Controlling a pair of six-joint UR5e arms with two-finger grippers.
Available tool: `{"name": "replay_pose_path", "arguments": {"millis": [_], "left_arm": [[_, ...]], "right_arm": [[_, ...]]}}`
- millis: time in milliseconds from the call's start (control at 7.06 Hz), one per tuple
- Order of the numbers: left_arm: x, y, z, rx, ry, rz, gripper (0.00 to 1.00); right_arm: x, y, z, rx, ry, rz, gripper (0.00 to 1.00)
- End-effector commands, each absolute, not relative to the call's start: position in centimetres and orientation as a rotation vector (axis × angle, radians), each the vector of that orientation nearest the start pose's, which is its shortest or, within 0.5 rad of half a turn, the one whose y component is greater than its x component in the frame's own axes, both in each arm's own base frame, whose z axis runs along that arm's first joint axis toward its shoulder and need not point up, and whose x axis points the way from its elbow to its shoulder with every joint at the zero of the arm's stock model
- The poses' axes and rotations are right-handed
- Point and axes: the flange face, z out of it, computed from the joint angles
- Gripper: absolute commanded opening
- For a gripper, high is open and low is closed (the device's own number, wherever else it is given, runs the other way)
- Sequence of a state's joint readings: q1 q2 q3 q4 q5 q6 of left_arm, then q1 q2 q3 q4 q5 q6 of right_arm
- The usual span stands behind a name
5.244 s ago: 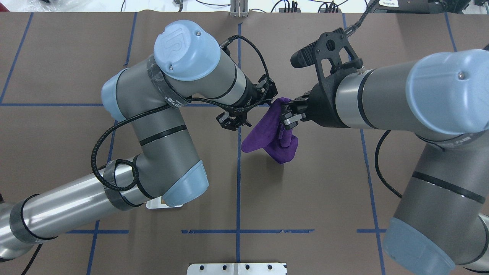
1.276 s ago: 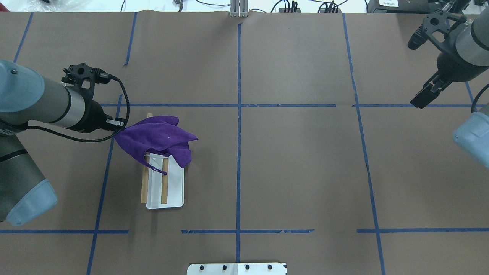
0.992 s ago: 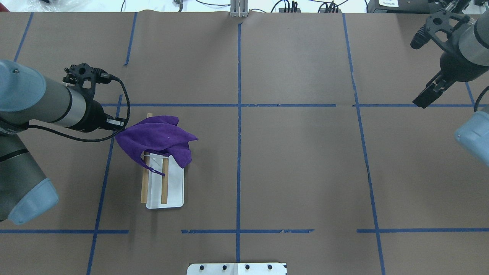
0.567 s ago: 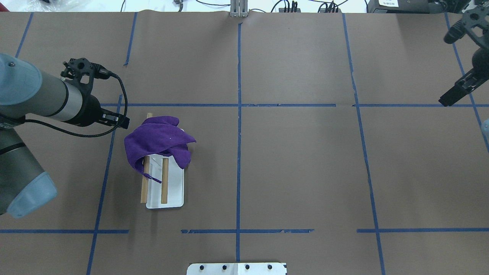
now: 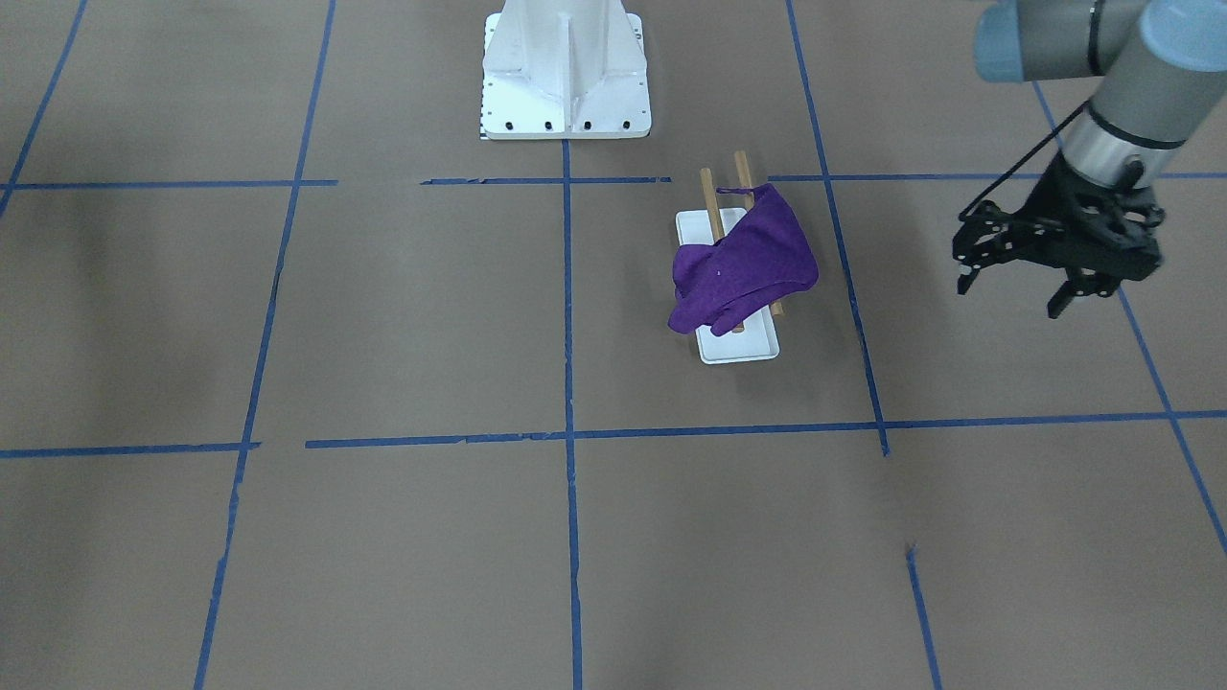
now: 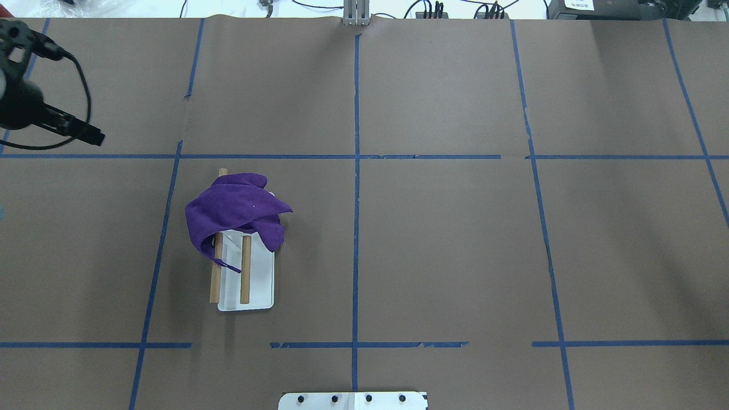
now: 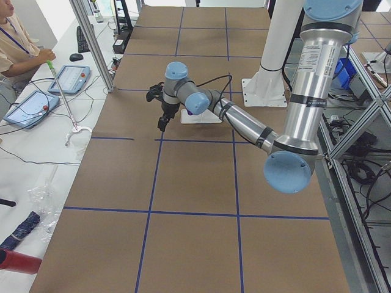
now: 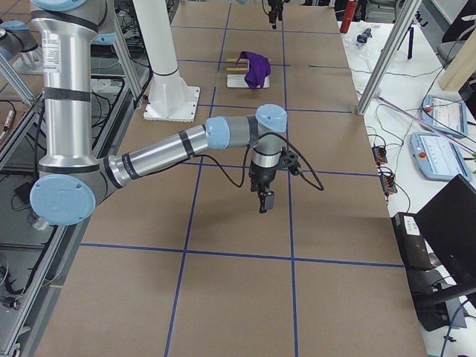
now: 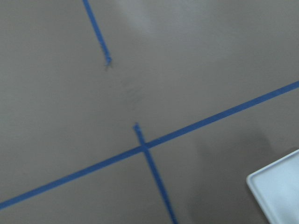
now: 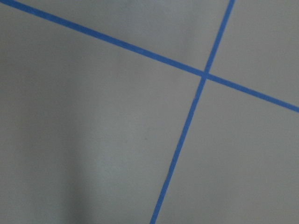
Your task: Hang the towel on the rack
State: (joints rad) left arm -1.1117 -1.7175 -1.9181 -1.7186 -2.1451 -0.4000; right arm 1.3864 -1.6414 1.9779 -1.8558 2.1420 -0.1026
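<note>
Left gripper (image 6: 91, 134) hangs over the table's (image 6: 455, 256) far-left corner, its fingers apart and holding nothing, well clear of the towel (image 6: 233, 204). The purple towel lies bunched over the rack (image 6: 259, 287), which stands in the table's left half, roughly midway between the far and near edges. The rack is a white base carrying two parallel wooden rods (image 6: 245, 276) that run from the far side toward the near one. The cloth covers the far part of both rods. One fold wraps down around the left rod, and another hangs off the right rod over the base. A thin purple loop (image 6: 229, 266) trails from the towel's lower hem across the gap between the rods. The near ends of both rods and the near part of the base show bare.

Right gripper (image 8: 264, 202) appears only in the right-end view. It points down over the table's right half, high above the surface, and nothing hangs from it. Whether its fingers are apart or together cannot be told from that angle. Its wrist camera shows only brown paper and crossing tape. The robot's white mount (image 6: 353, 400) sits at the middle of the near edge.
</note>
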Motion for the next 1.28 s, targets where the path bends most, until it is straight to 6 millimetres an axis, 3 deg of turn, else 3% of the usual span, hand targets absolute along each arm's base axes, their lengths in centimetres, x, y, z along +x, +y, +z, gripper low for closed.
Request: {"name": "replay_pose_path", "arguments": {"millis": [0, 142, 283, 425, 567, 850, 1134], "left_arm": [[6.0, -54.4, 50.8, 0.149, 0.725, 0.054, 1.00], [0.8, -54.3, 54.6, 0.167, 0.697, 0.097, 1.00], [-3.2, -52.8, 58.4, 0.188, 0.663, 0.169, 1.00], [-7.0, -51.0, 60.9, 0.188, 0.653, 0.189, 1.00], [-7.4, -48.2, 63.6, 0.107, 0.662, 0.158, 1.00], [-7.4, -44.9, 66.1, 0.036, 0.669, 0.136, 1.00], [-7.3, -44.6, 66.1, 0.033, 0.670, 0.136, 1.00]], "right_arm": [[3.9, -41.3, 60.2, -0.018, -0.677, -0.214, 1.00], [5.2, -40.4, 62.3, -0.035, -0.701, -0.167, 1.00], [5.7, -40.2, 62.7, -0.040, -0.704, -0.147, 1.00], [5.6, -40.4, 62.2, -0.033, -0.704, -0.141, 1.00], [5.6, -40.9, 61.4, -0.025, -0.701, -0.065, 1.00], [5.6, -41.2, 61.4, 0.024, -0.703, -0.052, 1.00], [5.6, -41.2, 61.4, 0.026, -0.703, -0.054, 1.00]]}}
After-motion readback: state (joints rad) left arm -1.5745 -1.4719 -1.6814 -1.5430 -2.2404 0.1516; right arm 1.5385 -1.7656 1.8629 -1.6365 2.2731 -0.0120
